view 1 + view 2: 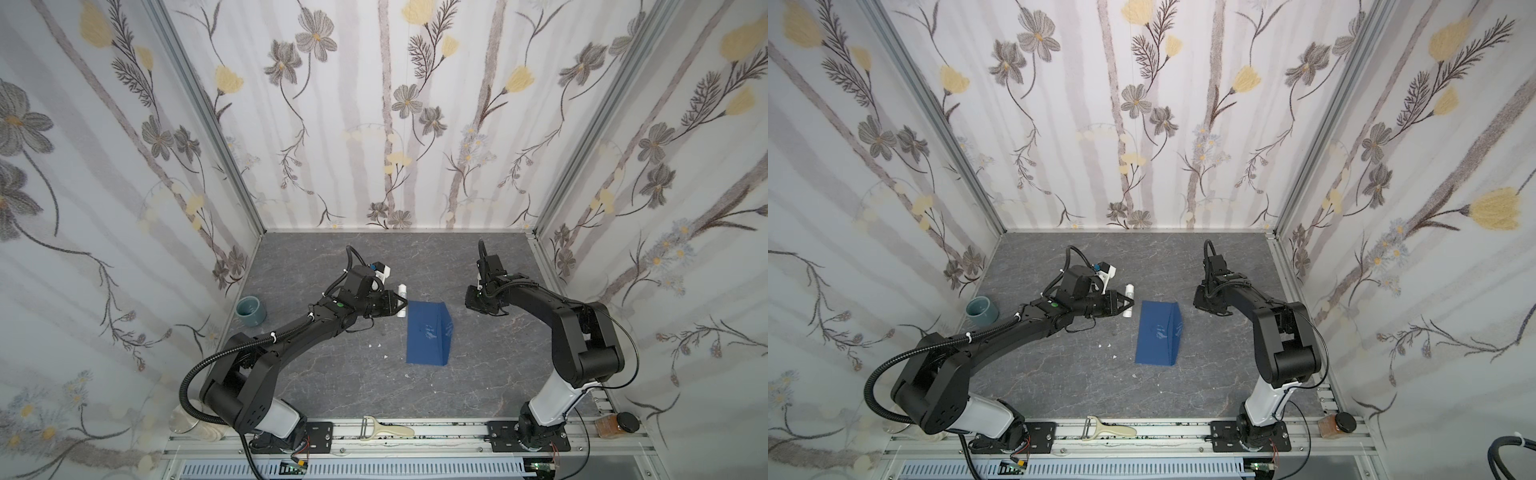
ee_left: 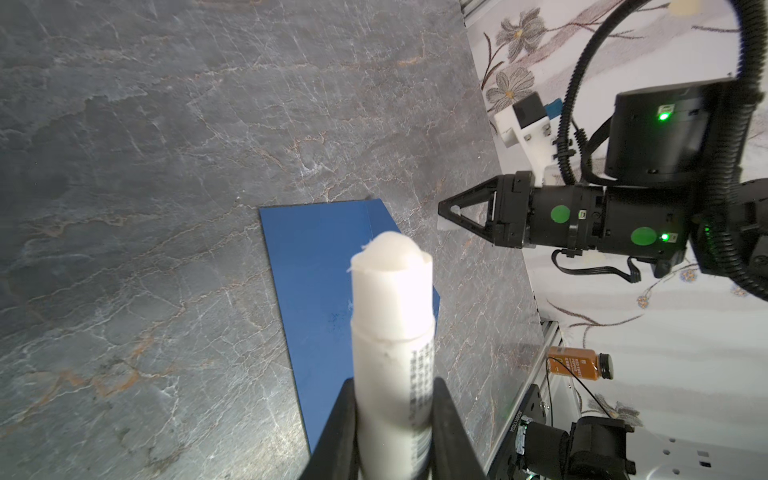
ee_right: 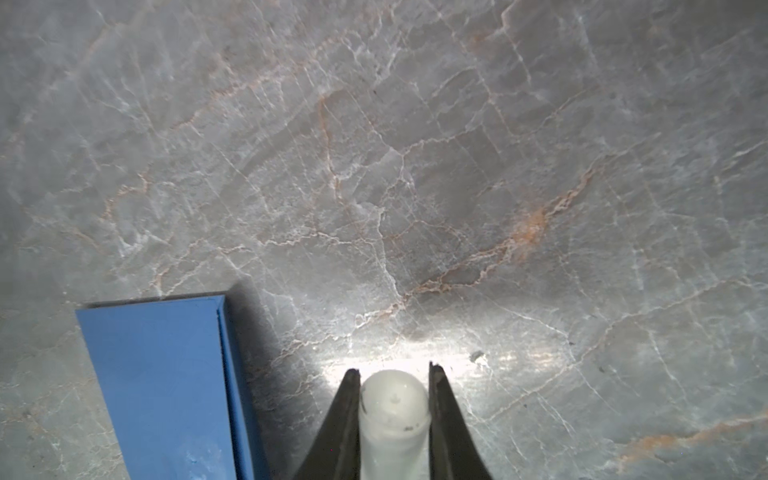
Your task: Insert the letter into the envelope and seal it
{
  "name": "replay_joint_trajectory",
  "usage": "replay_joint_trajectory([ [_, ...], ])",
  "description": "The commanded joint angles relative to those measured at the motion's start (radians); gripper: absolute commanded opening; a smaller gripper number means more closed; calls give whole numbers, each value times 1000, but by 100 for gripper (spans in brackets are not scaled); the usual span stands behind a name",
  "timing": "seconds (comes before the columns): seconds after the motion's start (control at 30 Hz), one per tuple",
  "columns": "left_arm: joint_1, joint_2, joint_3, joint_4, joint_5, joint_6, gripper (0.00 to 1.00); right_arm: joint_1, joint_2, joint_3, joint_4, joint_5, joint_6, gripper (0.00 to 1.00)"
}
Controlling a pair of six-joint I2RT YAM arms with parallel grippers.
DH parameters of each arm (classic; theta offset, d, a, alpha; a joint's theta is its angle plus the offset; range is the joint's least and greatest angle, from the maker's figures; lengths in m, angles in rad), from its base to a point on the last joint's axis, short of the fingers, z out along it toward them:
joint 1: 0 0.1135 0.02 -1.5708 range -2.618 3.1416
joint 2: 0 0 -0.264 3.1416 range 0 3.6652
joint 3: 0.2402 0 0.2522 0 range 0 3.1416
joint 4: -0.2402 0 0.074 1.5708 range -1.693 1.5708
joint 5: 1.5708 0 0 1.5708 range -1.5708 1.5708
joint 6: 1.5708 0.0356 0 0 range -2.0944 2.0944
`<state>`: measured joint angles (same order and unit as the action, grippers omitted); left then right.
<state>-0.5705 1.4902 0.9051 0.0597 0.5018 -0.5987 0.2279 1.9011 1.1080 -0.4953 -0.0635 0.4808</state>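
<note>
Left gripper clamped on glue stick, tip bare, hovering just left of envelope's far corner. Right gripper pinching white cap, just right of envelope. Envelope lies mid-table, flap on right side. Letter not visible, guessing it's tucked inside.

Worries: nothing pins envelope, so sticky tip could drag it or crumple flap, or smear table.

Teal cup far left looks empty. Jar near right holds orange stuff.

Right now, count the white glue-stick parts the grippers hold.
2. The uncapped glue stick is clamped in the left gripper, left of the envelope; what looks like its cap is pinched in the right gripper, right of the envelope.
</note>
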Motion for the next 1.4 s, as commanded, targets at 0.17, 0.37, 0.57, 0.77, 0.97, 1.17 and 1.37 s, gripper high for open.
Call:
replay_joint_trajectory([
  [0.17,47,1,-25,77,47,-10,0,0,87,75,-56,45,-39,18],
  [0.37,78,4,-40,86,60,-13,0,0,111,79,-53,50,-39,29],
  [0.57,95,16,-46,101,80,-17,0,2,121,79,-55,54,-38,34],
  [0.77,102,22,-58,120,91,-22,0,5,124,85,-52,48,-37,39],
  [0.97,110,15,-82,161,106,-43,0,5,112,89,-51,49,-34,42],
  [1.17,111,17,-83,164,111,-44,0,4,88,102,-55,53,-33,44],
  [1.37,111,13,-84,167,112,-51,0,2,37,124,-67,49,-34,45],
])
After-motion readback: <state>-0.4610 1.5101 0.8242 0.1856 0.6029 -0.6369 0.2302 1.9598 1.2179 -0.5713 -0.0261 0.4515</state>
